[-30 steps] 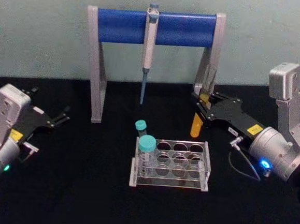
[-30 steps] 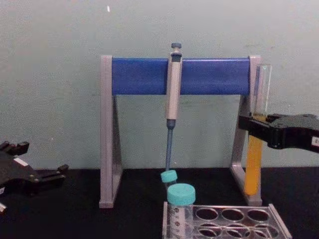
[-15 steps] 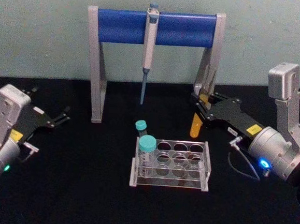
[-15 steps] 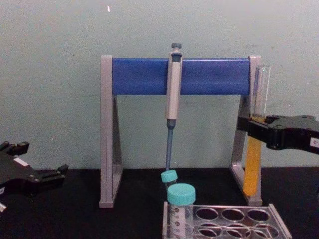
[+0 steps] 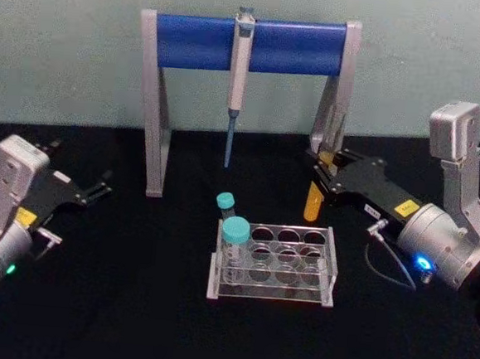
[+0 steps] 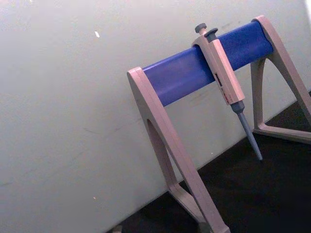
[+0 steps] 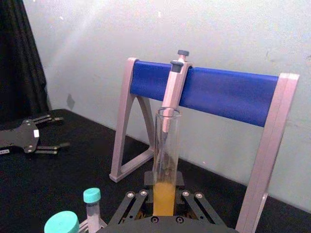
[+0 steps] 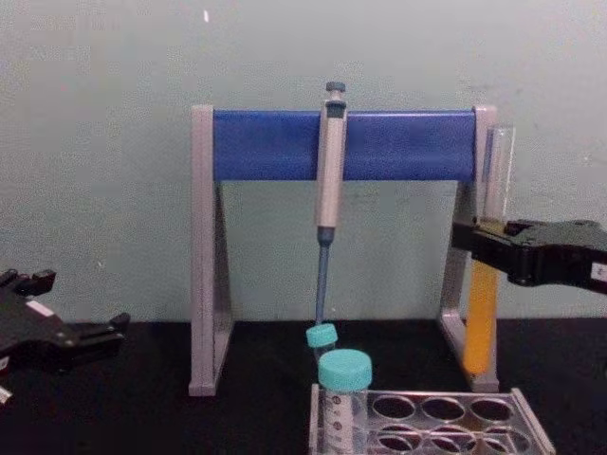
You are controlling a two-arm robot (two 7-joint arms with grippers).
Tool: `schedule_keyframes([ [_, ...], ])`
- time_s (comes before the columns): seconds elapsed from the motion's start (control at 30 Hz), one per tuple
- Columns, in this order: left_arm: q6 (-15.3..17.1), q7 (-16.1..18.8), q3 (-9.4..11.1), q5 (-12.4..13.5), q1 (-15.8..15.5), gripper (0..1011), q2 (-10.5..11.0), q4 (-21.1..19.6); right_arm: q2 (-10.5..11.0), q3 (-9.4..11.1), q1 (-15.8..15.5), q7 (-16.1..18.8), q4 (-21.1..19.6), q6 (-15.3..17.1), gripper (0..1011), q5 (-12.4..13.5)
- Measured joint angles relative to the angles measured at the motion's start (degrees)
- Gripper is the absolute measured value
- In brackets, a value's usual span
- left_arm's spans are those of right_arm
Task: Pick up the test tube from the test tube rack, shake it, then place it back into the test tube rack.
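Right of centre in the head view, the right end effector (image 5: pixel 318 177) is gripping the test tube (image 5: pixel 313 203) upright, up-right of the test tube rack (image 5: pixel 268 291); the left end effector (image 5: pixel 98 191) is idling, spread, far left.

Laboratory setting: a pipette (image 5: pixel 240 63) hangs on its stand (image 5: pixel 193 41) at 12 o'clock of the test tube rack (image 5: pixel 289 296) with teal-capped tubes (image 5: pixel 235 230) on a black tabletop (image 5: pixel 130 304).

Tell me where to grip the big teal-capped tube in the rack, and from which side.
Likely its teal cap, from straight above, pincer closing left-right: it stands upright, lower body sunk in the test tube rack, with a smaller capped tube close behind.
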Motion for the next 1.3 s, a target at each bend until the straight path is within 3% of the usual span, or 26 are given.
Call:
schedule_keyframes([
  [0.5,0.0,0.0,0.0,0.0,0.0,1001,0.0,0.0,0.3,0.1,-0.4,0.2,-0.7,-0.2,227,0.0],
  [0.97,0.0,0.0,0.0,0.0,0.0,1002,0.0,0.0,3.0,0.8,-4.2,1.1,-4.2,-0.6,227,0.6],
  [1.3,0.0,0.0,0.0,0.0,0.0,1001,0.0,0.0,3.3,0.7,-5.3,0.7,-4.4,-0.7,227,0.4],
])
